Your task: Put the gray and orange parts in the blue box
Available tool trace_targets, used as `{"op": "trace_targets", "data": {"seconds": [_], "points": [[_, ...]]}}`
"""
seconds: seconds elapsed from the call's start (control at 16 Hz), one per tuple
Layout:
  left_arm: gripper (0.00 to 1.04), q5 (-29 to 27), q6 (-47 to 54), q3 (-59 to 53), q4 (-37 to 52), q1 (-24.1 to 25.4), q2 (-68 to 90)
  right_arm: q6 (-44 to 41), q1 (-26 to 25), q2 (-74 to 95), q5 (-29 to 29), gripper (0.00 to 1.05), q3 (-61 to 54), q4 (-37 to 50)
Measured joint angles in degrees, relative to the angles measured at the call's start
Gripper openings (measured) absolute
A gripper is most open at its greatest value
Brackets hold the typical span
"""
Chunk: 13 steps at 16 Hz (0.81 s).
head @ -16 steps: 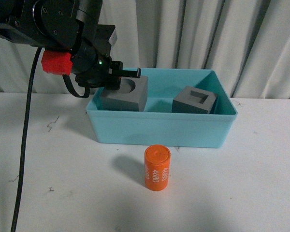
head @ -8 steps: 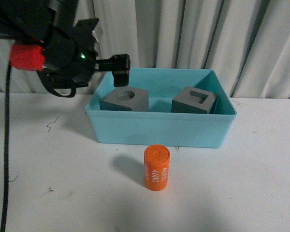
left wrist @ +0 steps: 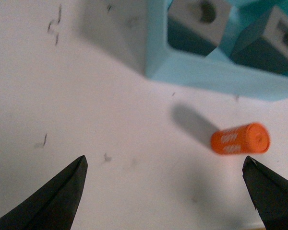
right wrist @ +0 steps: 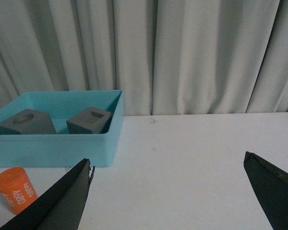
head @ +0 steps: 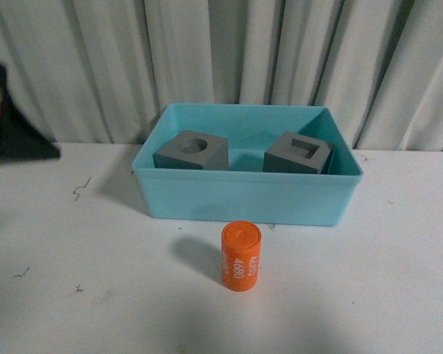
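Observation:
The blue box point(head: 244, 199) stands at the middle back of the white table. Inside it sit two gray cubes: the one with a round recess point(head: 192, 151) on the left, the one with a square recess point(head: 297, 153) on the right. The orange cylinder point(head: 241, 257) with white numerals stands upright on the table in front of the box. In the left wrist view, my left gripper point(left wrist: 165, 165) is open and empty over bare table, the orange cylinder point(left wrist: 240, 139) near one finger. In the right wrist view, my right gripper point(right wrist: 168, 165) is open and empty, apart from the blue box point(right wrist: 57, 143).
A grey curtain point(head: 229, 51) hangs behind the table. A dark part of the left arm point(head: 7, 125) shows at the far left edge of the front view. Small dark marks point(head: 80, 189) dot the white tabletop.
My left arm has pulled back from over the box to the far left edge of the front view, leaving the round-recess cube inside the box.

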Motion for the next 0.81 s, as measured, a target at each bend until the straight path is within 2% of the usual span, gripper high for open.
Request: {"op": "trace_targets", "data": {"seconds": [0.19,0.31,0.37,0.44,0.5,0.56,0.62,0.81], "points": [[0.98,-4.15,-3.54,-8.96,-5.29,-1.36,-10.82,0.0,0.0,0.0,0.02,0.98,0.0,0.0],[0.98,-7.34,-7.1,-11.91,-8.7,-7.58,-19.23,0.0,0.0,0.0,0.0,0.98,0.0,0.0],[0.98,-10.25,-9.09,-13.03,-10.88,-12.59,-23.93,0.0,0.0,0.0,0.0,0.98,0.0,0.0],[0.88,-21.62,-5.16,-21.86,9.05,-20.06,-30.71,-0.02,0.0,0.02,-0.09,0.98,0.0,-0.04],[0.77,-28.57,0.72,-29.29,21.53,-22.82,-36.76,-0.02,0.0,0.02,0.07,0.98,0.0,-0.02],[0.63,-32.57,6.82,-34.95,31.65,-19.26,-41.38,-0.02,0.0,0.0,0.07,0.98,0.0,0.02],[0.54,-32.09,8.68,-35.76,34.42,-16.52,-43.3,-0.02,0.0,0.02,0.0,0.98,0.0,0.02],[0.2,-25.68,12.02,-37.88,31.08,-11.41,-49.42,-0.02,0.0,0.0,0.0,0.98,0.0,0.0]]}}
